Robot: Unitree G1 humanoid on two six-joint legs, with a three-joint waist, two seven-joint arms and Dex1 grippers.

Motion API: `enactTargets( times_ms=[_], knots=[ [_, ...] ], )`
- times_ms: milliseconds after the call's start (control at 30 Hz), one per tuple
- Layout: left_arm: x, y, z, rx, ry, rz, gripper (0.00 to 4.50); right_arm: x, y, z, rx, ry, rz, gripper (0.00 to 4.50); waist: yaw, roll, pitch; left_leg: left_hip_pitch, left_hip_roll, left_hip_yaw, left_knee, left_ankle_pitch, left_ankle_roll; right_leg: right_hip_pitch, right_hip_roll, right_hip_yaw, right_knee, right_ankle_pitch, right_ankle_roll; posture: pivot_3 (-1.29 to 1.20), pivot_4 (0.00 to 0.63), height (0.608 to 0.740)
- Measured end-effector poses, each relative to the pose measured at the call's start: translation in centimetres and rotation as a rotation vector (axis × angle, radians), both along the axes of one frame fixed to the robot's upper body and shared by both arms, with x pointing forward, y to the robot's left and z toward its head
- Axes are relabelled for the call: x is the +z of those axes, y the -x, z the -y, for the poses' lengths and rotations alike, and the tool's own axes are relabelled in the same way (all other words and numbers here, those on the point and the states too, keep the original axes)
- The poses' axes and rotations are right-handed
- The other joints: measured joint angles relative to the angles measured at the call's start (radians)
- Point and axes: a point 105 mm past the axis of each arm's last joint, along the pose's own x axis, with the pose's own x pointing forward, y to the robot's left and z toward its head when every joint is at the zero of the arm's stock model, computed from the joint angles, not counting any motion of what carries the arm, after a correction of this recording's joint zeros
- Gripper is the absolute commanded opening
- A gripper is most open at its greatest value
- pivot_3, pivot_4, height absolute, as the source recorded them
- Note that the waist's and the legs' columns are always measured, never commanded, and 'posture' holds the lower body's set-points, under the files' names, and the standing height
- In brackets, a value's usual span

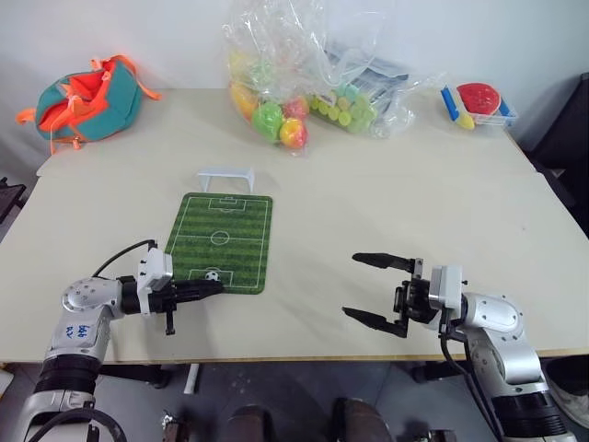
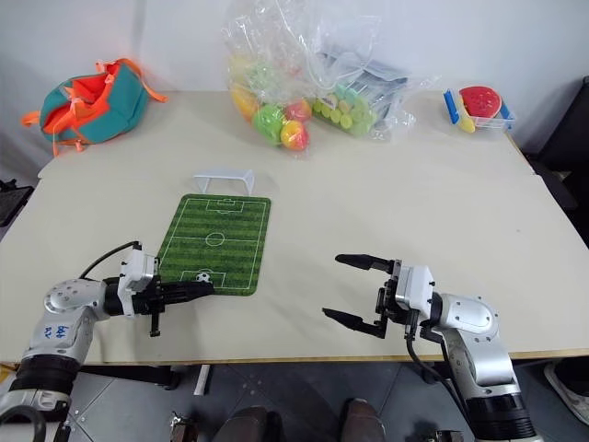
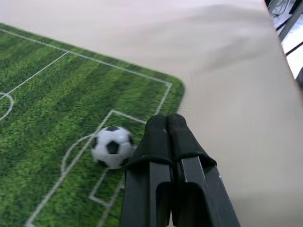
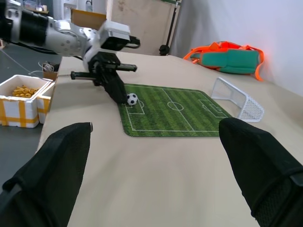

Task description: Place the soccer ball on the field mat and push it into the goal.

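Soccer ball [image 1: 212, 275] sits on the field mat [image 1: 241, 235], goal [image 1: 226, 177] at twelve o'clock on the beige surface [image 1: 386, 203]. Left tool [image 1: 218, 286] pressed closed, empty, beside the ball; right tool [image 1: 373, 289] spread wide, empty.

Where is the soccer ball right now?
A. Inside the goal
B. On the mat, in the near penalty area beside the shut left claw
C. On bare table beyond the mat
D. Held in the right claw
B: the ball sits on the mat by the left claw's shut tips.

Lab or test room, plain beige table [image 1: 368, 212], bare white wall [image 1: 166, 37] (boxes on floor), toys laid out
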Motion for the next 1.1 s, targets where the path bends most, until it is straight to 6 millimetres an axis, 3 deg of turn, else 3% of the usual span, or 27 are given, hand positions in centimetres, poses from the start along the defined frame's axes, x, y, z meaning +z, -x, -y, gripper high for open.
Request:
enactTargets(
  times_ms=[233,333,400,533,667,800,1000,1100],
  knots=[
    [1.8,-4.5,1.0,0.088,0.031,0.128,0.03,0.3,-0.5,0.0,-0.059,-0.031,0.015,4.50,0.003,0.000,0.000,-0.002,0.000,0.000,0.004,-0.001,0.001,0.000,0.000,0.000,0.000,0.001,0.001,0.00,0.150,0.740],
    [3.9,-6.6,2.2,0.127,0.095,0.204,0.03,0.7,-1.3,-0.3,-0.130,-0.090,0.032,4.50,0.002,-0.001,0.000,-0.002,0.000,0.000,0.006,-0.001,0.001,0.000,0.000,0.000,0.001,0.001,0.001,0.00,0.150,0.740],
    [4.7,-6.7,2.3,0.126,0.113,0.236,0.03,1.1,-2.0,-0.6,-0.173,-0.125,0.043,4.50,-0.005,-0.001,0.000,-0.002,0.000,0.001,0.006,-0.001,0.001,0.000,0.000,0.001,0.001,0.001,0.001,0.00,0.150,0.740],
    [4.1,-4.7,0.3,0.151,0.121,0.229,0.03,1.8,-3.7,-0.2,-0.275,-0.158,0.068,4.50,-0.031,-0.001,0.000,-0.001,0.001,0.002,0.004,-0.001,0.001,-0.002,0.000,0.002,0.001,0.001,0.001,0.00,0.150,0.740],
    [2.8,-0.9,-3.7,0.271,0.103,0.164,0.03,1.5,-4.6,0.3,-0.329,-0.177,0.062,4.50,-0.035,0.000,0.000,-0.001,0.002,0.003,0.001,-0.001,0.001,-0.005,0.000,0.003,0.001,0.001,0.001,0.00,0.150,0.740],
    [2.7,2.7,-7.6,0.470,0.093,0.162,0.03,2.3,-5.7,0.1,-0.356,-0.211,0.103,4.50,-0.027,0.000,0.000,-0.001,0.007,0.003,0.002,-0.002,0.001,-0.005,0.000,0.004,0.001,0.001,0.001,0.00,0.150,0.740],
    [2.8,5.1,-11.6,0.774,0.118,0.187,0.03,2.0,-6.0,0.2,-0.363,-0.212,0.105,4.50,-0.004,0.000,0.000,-0.001,0.008,0.003,0.004,-0.005,0.001,-0.005,0.000,0.005,0.001,0.001,0.001,0.00,0.150,0.740],
    [2.1,5.7,-12.3,0.889,0.148,0.172,0.03,1.9,-5.9,0.2,-0.350,-0.202,0.113,4.50,-0.003,0.000,0.000,-0.001,0.007,0.004,0.004,-0.006,0.001,-0.005,0.001,0.005,0.001,0.001,0.001,0.00,0.150,0.740]
  ],
)
